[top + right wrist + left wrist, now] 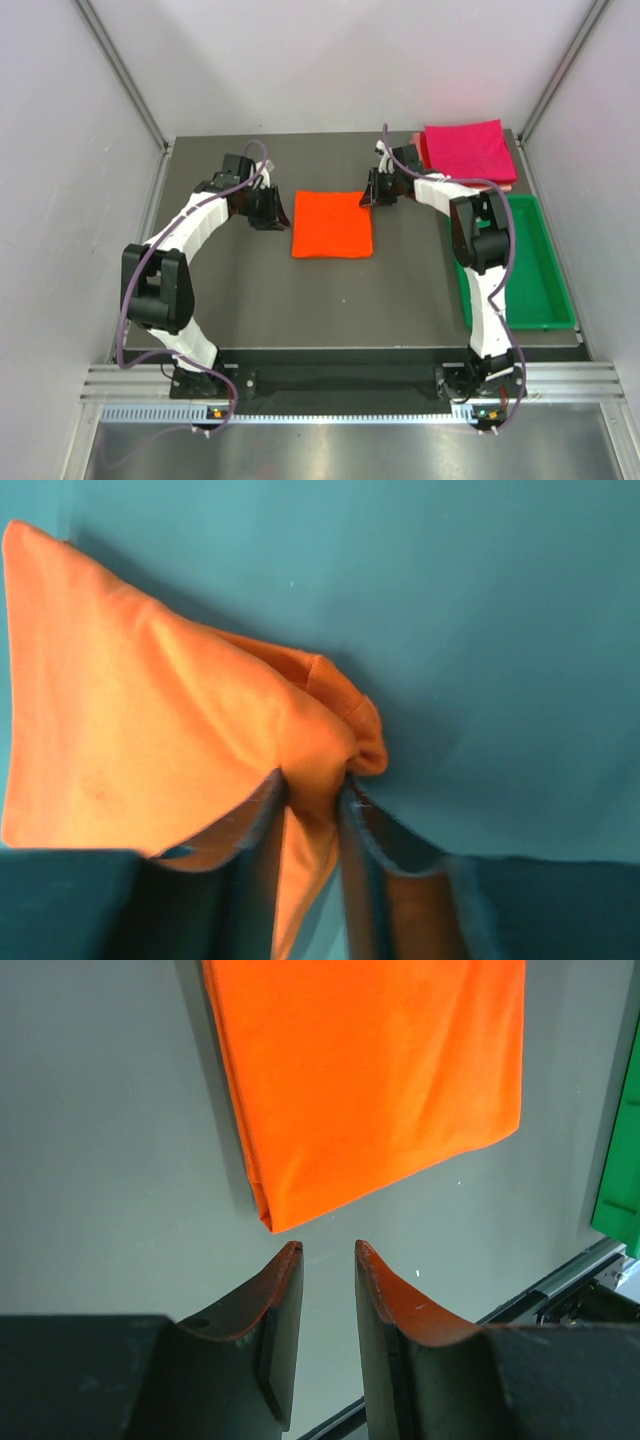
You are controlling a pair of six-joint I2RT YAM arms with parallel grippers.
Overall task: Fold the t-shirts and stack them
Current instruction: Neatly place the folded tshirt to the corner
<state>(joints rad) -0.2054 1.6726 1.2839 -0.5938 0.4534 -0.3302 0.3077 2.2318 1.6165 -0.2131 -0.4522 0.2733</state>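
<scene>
The bright orange t-shirt (332,224) lies folded into a square on the middle of the table. My right gripper (372,195) is at its far right corner and is shut on that corner, bunching the cloth (200,710) between the jaws (312,785). My left gripper (272,212) is just off the shirt's left edge, open a little and empty (328,1250); in the left wrist view the near corner of the orange shirt (370,1080) lies just beyond its tips. The magenta shirt (468,150) sits folded at the back right, with a paler pink layer (421,148) showing under its edge.
A green plastic tray (545,300) stands along the table's right edge, near the right arm; its edge also shows in the left wrist view (625,1160). Grey walls close in the left, back and right sides. The table's front edge has a metal rail (340,385).
</scene>
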